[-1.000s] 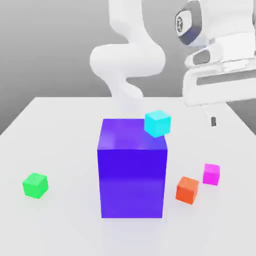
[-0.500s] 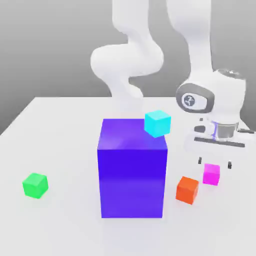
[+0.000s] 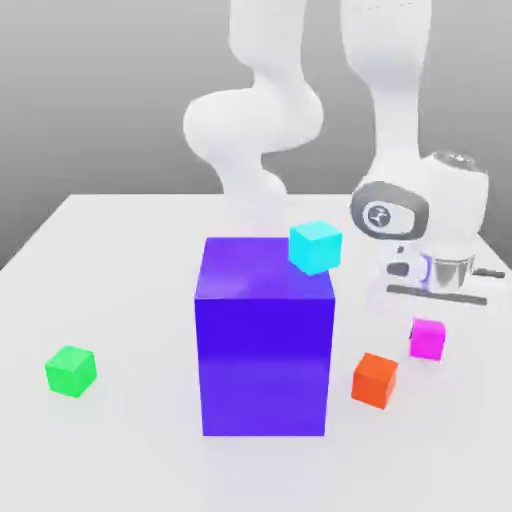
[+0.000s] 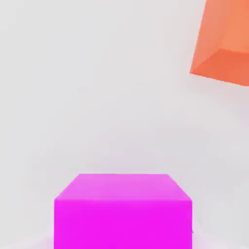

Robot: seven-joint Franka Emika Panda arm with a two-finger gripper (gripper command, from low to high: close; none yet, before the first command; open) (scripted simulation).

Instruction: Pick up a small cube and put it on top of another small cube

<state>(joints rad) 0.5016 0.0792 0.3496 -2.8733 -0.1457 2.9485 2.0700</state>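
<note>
Exterior view: hand (image 3: pixel 428 332) closed on magenta cube (image 3: pixel 428 340), at exterior view's right, near orange-red cube (image 3: pixel 374 381); blue-violet block (image 3: pixel 264 362) between orange-red cube and green cube (image 3: pixel 71 371) on bench (image 3: pixel 130 460)

In the exterior view there are four small cubes: one green (image 3: pixel 71 371) at lower left, one cyan (image 3: pixel 315 247) just above centre, one orange-red (image 3: pixel 375 380) at lower right and one magenta-pink (image 3: pixel 428 339) at the right, a little higher; there is one big blue-violet block (image 3: pixel 264 350) in the lower middle, one counter (image 3: pixel 130 460) and one robot arm (image 3: pixel 395 120) at upper right
</note>
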